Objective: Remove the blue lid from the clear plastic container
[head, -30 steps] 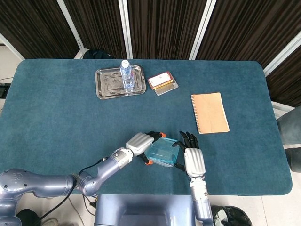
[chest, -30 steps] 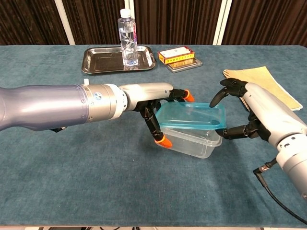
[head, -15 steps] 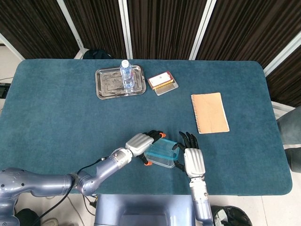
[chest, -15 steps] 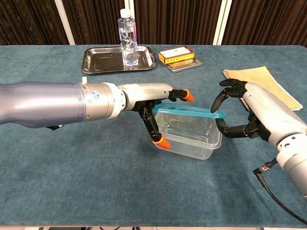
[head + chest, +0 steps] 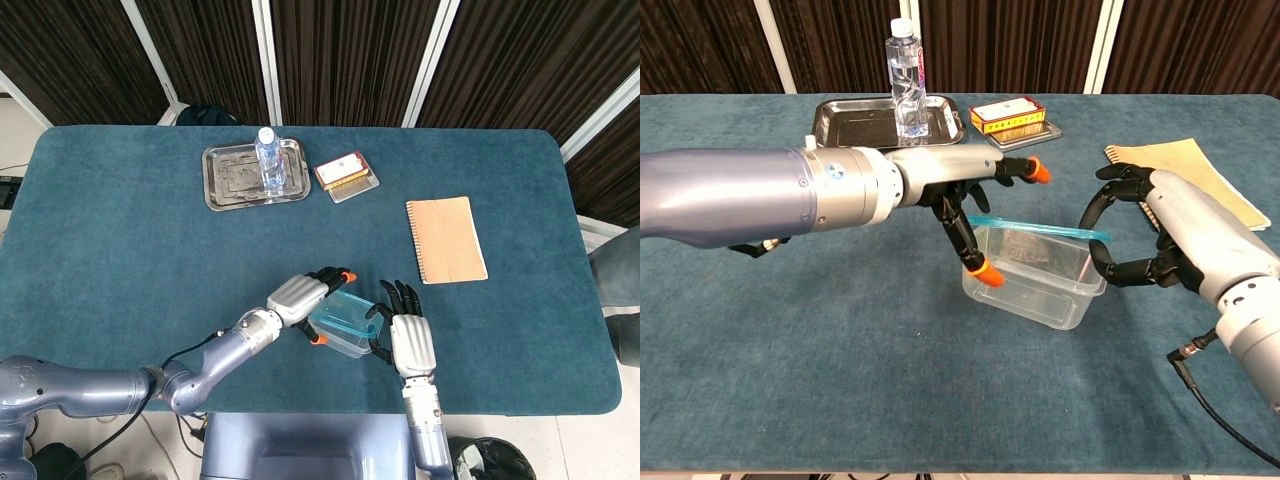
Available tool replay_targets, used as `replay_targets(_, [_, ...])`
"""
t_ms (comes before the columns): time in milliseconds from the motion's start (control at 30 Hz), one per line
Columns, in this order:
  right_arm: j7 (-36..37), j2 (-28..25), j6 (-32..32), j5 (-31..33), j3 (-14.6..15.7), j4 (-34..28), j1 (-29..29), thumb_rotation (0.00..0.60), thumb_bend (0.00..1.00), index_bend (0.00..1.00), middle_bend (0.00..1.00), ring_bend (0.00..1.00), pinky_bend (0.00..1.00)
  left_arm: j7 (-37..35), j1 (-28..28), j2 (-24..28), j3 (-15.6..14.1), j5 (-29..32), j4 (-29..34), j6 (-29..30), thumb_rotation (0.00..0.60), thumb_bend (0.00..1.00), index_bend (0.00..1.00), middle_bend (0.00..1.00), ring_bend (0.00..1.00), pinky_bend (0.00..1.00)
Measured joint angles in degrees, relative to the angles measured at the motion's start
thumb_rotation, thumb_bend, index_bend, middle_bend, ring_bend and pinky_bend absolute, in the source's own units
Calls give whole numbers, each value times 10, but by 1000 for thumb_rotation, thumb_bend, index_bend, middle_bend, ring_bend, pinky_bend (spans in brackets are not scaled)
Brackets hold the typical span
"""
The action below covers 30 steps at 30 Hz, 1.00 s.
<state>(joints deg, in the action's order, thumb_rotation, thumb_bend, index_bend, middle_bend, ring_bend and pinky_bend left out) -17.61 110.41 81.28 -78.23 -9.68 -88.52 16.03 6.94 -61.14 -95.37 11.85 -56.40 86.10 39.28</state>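
Blue lid [image 5: 1038, 228]: raised further than a moment before, edge-on just above clear plastic container [image 5: 1035, 281].
Left hand [image 5: 965, 205]: fingers spread open near lid's left edge.
Right hand [image 5: 1140, 230]: fingers curled around lid's right end.
Meaning: lid judged nearly freed.

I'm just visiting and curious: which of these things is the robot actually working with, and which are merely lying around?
In use: blue lid, clear plastic container, left hand, right hand.

Lying about: water bottle standing on the metal tray, small box, notebook.
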Motion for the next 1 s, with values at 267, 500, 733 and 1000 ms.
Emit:
replay_targets(267, [2, -1, 3, -1, -3, -4, 0, 600, 584, 524, 150, 0, 0, -3, 4, 22, 7, -6, 20, 11, 600, 0, 0, 2, 5, 184])
replay_targets(500, [1, -2, 5, -1, -5, -9, 1, 600, 585, 526, 151, 0, 0, 0, 6, 36, 6, -9, 34, 17, 600, 0, 0, 3, 5, 184])
replay_targets(733, [1, 1, 7, -1, -12, -9, 4, 600, 584, 531, 155, 0, 0, 1, 8, 49, 7, -12, 47, 24, 600, 0, 0, 3, 5, 184])
replay_targets(1000, [-7, 0, 8, -4, -23, -19, 12, 600, 585, 536, 156, 0, 0, -1, 8, 65, 16, -13, 61, 30, 600, 0, 0, 5, 5, 184])
